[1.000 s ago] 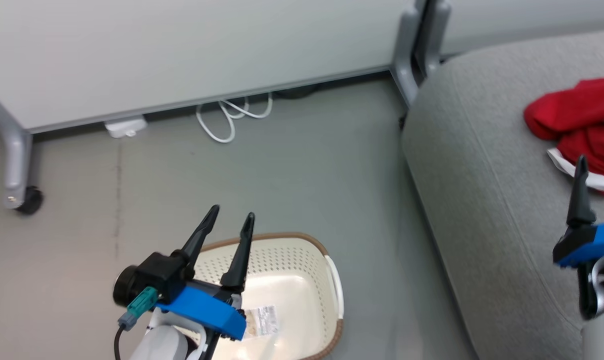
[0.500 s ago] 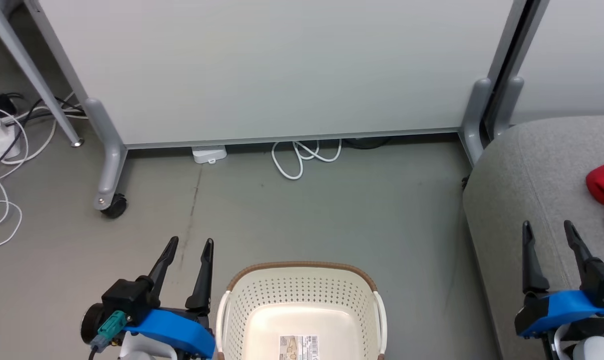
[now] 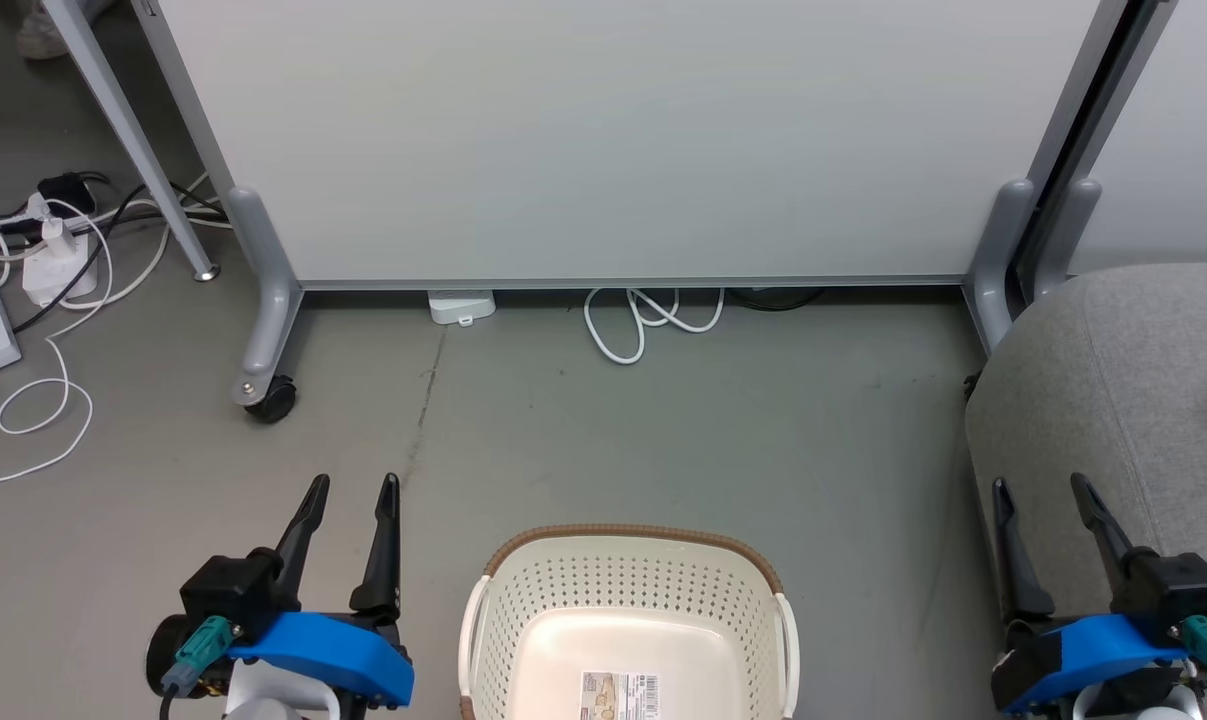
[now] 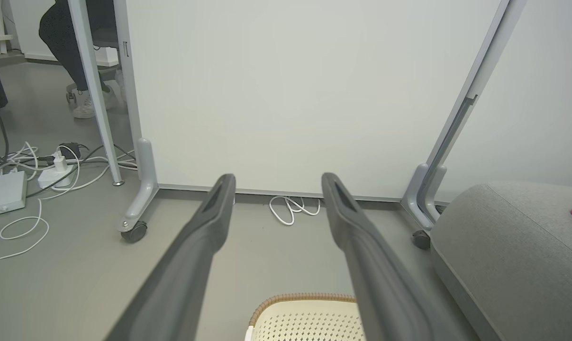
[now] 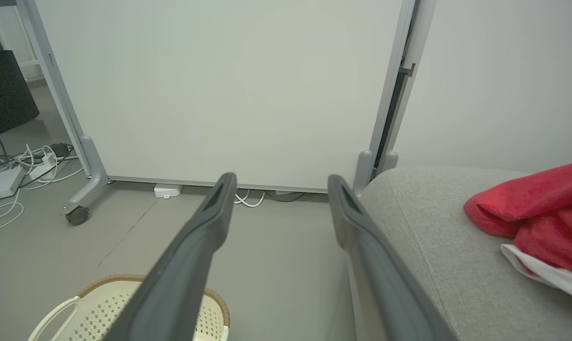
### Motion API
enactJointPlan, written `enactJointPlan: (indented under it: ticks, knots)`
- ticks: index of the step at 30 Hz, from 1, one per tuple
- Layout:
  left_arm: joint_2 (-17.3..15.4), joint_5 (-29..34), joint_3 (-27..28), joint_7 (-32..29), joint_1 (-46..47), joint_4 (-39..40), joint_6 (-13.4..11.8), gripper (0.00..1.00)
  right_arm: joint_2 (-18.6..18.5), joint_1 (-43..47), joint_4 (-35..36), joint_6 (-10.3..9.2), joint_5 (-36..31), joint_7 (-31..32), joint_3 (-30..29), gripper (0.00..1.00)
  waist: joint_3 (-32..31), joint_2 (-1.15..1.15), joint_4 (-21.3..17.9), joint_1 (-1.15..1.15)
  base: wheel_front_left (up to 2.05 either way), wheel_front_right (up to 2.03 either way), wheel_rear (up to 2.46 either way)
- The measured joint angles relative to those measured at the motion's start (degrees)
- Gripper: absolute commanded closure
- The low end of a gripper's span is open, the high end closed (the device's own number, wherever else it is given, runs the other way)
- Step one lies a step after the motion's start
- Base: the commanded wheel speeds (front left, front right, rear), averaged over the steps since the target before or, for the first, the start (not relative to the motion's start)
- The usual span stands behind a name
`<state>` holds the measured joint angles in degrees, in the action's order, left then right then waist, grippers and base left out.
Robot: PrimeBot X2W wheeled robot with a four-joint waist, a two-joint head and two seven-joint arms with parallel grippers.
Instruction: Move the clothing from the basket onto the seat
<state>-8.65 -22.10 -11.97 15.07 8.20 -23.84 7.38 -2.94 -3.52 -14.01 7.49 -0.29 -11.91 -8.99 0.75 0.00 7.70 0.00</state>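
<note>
Pale partition panel [image 3: 603, 140] on castored legs, spanning the background above the grey floor [image 3: 763, 430]. Light grey woven seat [image 3: 1093, 380] at the right, its rounded corner beside one panel leg. Cream perforated basket [image 3: 628, 532] with a brown rim, standing on the floor between the two grippers. Red clothing [image 5: 532, 208] with white trim, bunched on the seat, well apart from the basket. Left gripper [image 3: 354, 482], fingers spread and grasping nothing, just left of the basket. Right gripper [image 3: 1038, 483], likewise spread and unladen, over the seat's edge nearest the basket. White cable [image 3: 648, 320], coiled under the panel. Paper label [image 3: 620, 695], lying on the basket's inner floor.
</note>
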Motion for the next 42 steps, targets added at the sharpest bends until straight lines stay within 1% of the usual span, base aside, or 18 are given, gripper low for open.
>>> enactJointPlan:
  ticks: [4,20,21,30,42]
  knots:
    - [0.31,0.13,-0.07,0.00,-0.01,-0.34,0.00,0.00,0.00,0.20,0.15,0.00,1.38,-0.01,0.53,0.00,0.32,0.00,-0.09,0.00,0.00,0.00,0.00]
    - [0.35,-0.38,-1.45,0.00,0.02,-0.02,0.00,0.00,0.00,0.22,0.03,0.00,1.96,-0.63,0.18,0.00,1.06,0.00,-0.88,0.00,0.00,0.00,0.00]
    - [0.44,-0.52,-1.56,-0.02,-0.15,-0.29,0.00,1.00,0.02,0.26,-0.30,0.00,1.97,-0.62,0.21,1.00,1.05,0.00,-0.89,0.00,0.00,0.00,0.00]
    - [1.27,-1.35,-1.78,-0.66,-4.44,-3.55,0.00,1.00,0.68,1.08,-4.46,0.00,2.75,0.30,0.15,1.00,1.04,0.00,-0.99,0.01,0.00,0.00,0.00]
    - [1.76,-12.41,0.86,-3.82,-4.56,-1.51,-0.13,1.00,0.73,1.07,-4.27,0.00,16.85,3.26,0.33,1.00,0.86,0.00,-1.64,0.00,0.00,0.00,0.00]
